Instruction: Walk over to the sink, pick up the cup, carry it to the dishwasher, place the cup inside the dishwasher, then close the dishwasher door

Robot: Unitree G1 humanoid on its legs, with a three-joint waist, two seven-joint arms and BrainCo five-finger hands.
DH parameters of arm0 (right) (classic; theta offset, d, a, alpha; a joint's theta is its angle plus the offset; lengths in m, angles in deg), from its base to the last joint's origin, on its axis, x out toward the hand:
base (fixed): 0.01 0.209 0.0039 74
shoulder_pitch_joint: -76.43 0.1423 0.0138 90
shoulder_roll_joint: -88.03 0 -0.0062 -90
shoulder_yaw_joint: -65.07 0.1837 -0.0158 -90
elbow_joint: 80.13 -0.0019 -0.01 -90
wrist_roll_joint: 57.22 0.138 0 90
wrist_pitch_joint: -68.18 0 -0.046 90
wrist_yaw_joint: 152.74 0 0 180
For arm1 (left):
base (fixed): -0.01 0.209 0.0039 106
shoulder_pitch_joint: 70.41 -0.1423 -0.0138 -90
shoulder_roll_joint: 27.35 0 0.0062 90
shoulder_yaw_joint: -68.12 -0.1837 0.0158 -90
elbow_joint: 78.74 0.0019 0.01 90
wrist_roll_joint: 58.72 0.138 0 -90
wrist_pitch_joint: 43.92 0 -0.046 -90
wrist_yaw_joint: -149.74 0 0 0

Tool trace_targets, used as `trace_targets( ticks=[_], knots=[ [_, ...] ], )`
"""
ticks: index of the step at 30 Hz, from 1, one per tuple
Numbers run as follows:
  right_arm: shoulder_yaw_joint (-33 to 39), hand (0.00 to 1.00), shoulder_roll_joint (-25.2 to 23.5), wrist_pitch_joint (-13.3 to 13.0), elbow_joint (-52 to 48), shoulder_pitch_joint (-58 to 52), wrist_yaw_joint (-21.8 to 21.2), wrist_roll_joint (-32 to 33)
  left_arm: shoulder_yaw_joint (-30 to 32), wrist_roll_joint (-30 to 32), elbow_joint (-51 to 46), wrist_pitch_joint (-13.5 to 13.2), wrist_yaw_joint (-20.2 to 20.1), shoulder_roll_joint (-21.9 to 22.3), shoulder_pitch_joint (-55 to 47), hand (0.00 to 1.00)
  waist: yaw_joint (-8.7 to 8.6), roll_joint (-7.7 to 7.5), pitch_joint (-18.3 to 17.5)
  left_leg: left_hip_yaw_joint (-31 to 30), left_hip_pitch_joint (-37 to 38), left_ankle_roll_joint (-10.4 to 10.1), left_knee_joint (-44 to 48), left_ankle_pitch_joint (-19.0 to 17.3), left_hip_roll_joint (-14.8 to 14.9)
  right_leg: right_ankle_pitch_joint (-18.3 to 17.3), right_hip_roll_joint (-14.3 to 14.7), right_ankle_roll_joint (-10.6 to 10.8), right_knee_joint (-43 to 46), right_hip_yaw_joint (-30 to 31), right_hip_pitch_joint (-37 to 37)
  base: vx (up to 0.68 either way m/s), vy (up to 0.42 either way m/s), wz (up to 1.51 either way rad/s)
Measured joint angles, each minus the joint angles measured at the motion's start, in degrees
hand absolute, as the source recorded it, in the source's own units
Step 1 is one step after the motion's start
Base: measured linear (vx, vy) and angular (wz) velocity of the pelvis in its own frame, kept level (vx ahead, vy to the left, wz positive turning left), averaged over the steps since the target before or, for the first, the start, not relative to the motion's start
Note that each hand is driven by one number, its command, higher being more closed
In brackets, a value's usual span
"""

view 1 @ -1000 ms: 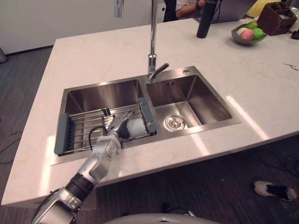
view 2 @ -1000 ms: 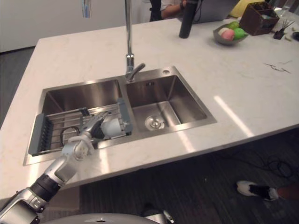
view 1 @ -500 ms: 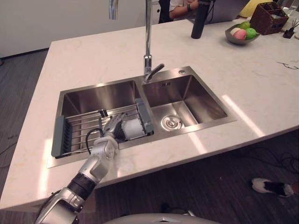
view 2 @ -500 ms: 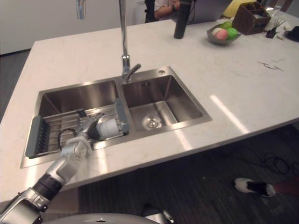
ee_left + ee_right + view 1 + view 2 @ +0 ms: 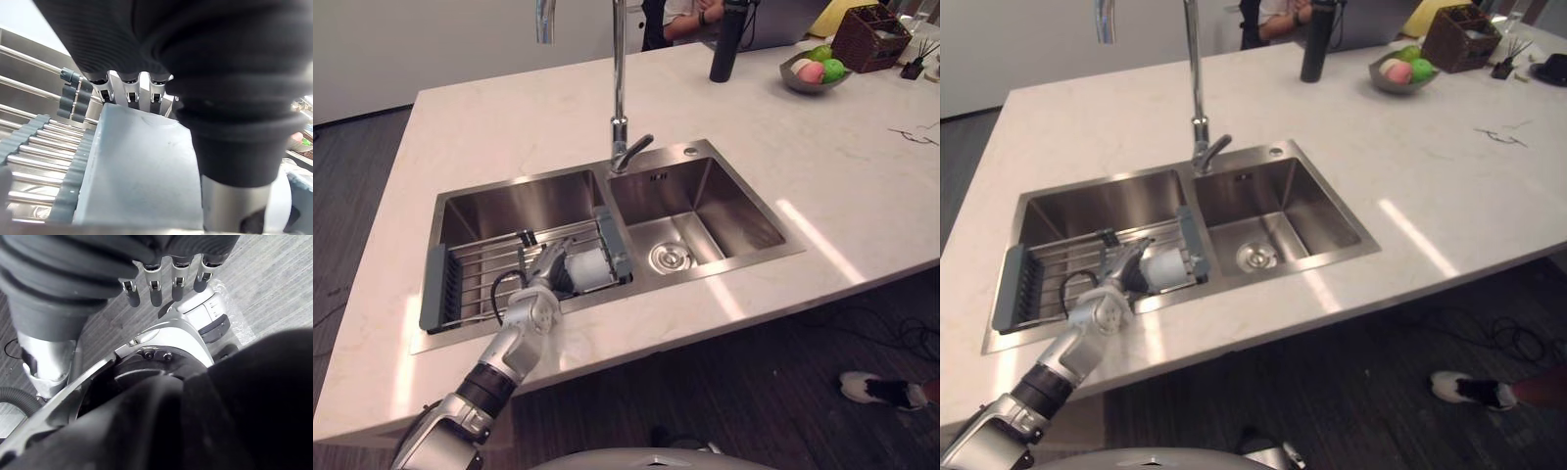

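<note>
A pale grey cup point(image 5: 590, 266) lies on its side on the wire drying rack point(image 5: 480, 269) in the left basin of the steel sink point(image 5: 705, 279). My left hand point(image 5: 545, 279) reaches into that basin from the near edge. In the left wrist view its fingers point(image 5: 129, 90) hook over the cup's point(image 5: 142, 171) far edge and the thumb point(image 5: 234, 200) lies along its side. The cup rests on the rack bars, against the rack's grey end piece. My right hand point(image 5: 156, 289) hangs with straight fingers above the grey floor.
A tall faucet point(image 5: 619, 98) stands between the two basins. At the far end of the white island counter are a dark bottle point(image 5: 724, 44), a fruit bowl point(image 5: 813, 70) and a wicker basket point(image 5: 871, 34). A person sits behind it. A shoe point(image 5: 881, 389) shows on the floor at right.
The whole picture has shifted a little, so the camera moved. My left hand stays on the cup in the rack.
</note>
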Motion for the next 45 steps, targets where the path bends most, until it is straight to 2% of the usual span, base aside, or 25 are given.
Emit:
trace_targets(
  ticks=[13,18,26,33,41,45],
  knots=[
    [1.0,0.00,-0.3,0.3,0.0,-0.1,-0.3,0.1,0.6,-4.7,0.0,1.1,1.1,-0.1,0.3,0.00,-0.01,0.07,0.0,0.7,0.1,0.0,0.0,0.0,0.0,0.1,0.0,0.1,0.3,0.5,-0.3,0.00,-0.004,-0.02],
    [1.0,0.00,-0.3,0.4,-0.1,-0.2,-0.4,0.1,2.7,-8.0,0.0,1.7,0.7,-0.1,1.3,0.00,0.01,0.08,0.0,0.7,0.1,0.0,0.0,0.0,0.0,0.1,0.0,0.1,0.4,0.5,-0.3,0.00,0.000,0.00],
    [1.2,0.00,-0.4,1.2,-0.4,-0.4,-0.5,0.1,2.7,-10.8,0.0,3.3,-0.3,0.0,1.3,0.00,0.01,0.08,0.0,0.8,0.2,0.0,0.0,0.0,0.1,0.0,-0.1,0.1,0.5,0.5,-0.3,0.00,0.000,0.00],
    [1.2,0.00,-0.5,1.7,-1.2,-0.8,-0.5,0.1,2.6,-9.3,0.1,3.3,-1.5,0.0,1.3,0.00,0.04,0.08,0.0,0.9,0.2,0.0,0.0,0.0,0.1,0.0,-0.1,0.1,0.6,0.5,-0.3,0.00,0.000,0.00],
    [0.9,0.00,-0.7,1.6,-2.5,-1.5,-0.3,-0.4,1.9,-0.6,0.2,1.6,-2.3,0.0,1.3,0.00,0.10,0.05,0.0,0.8,0.2,0.0,0.0,0.1,0.1,0.0,-0.1,0.1,0.7,0.4,-0.3,0.00,0.000,0.00],
    [0.4,0.00,-0.6,1.7,-2.5,-1.5,0.0,-0.4,1.2,0.4,0.2,1.5,-1.2,0.0,1.3,0.00,0.11,-0.04,0.0,0.8,0.2,0.0,0.0,0.1,0.1,-0.1,-0.1,0.1,0.7,0.4,-0.4,0.00,0.000,0.00]
  ],
)
